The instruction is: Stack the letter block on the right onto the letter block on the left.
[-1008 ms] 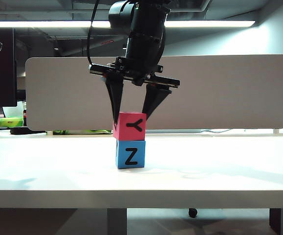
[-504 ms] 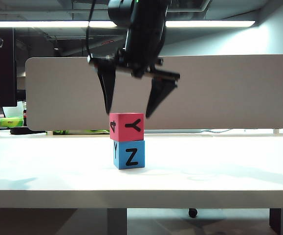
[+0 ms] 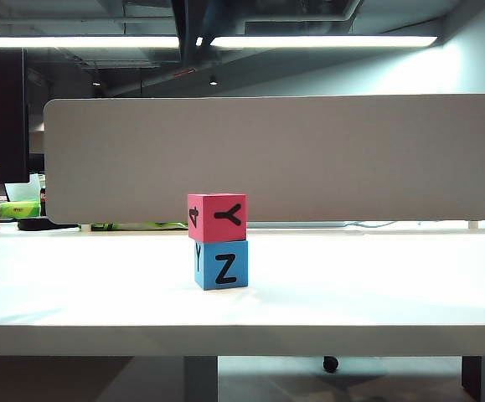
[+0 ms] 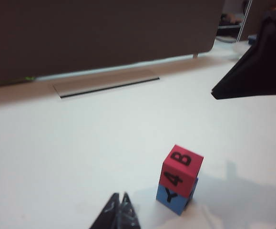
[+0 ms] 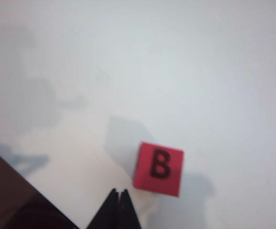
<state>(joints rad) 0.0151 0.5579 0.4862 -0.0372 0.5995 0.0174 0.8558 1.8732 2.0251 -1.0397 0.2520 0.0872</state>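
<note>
On the white table (image 3: 376, 285), red block (image 3: 218, 217) stacked squarely on blue block (image 3: 222, 265). Above, apart from them, right pincer (image 5: 118, 192) pressed together; left pincer (image 4: 120, 196) likewise closed.

Left pincer (image 4: 119, 212): two black, tapered fingers with pointed tips and a faintly glossy, scuffed finish; a larger matte-black wedge-shaped part sits at the frame edge. Right pincer (image 5: 118, 210): identical black pointed fingers, edges blurred, with a dark brownish-black body section alongside. No markings, screws or cables visible.
</note>
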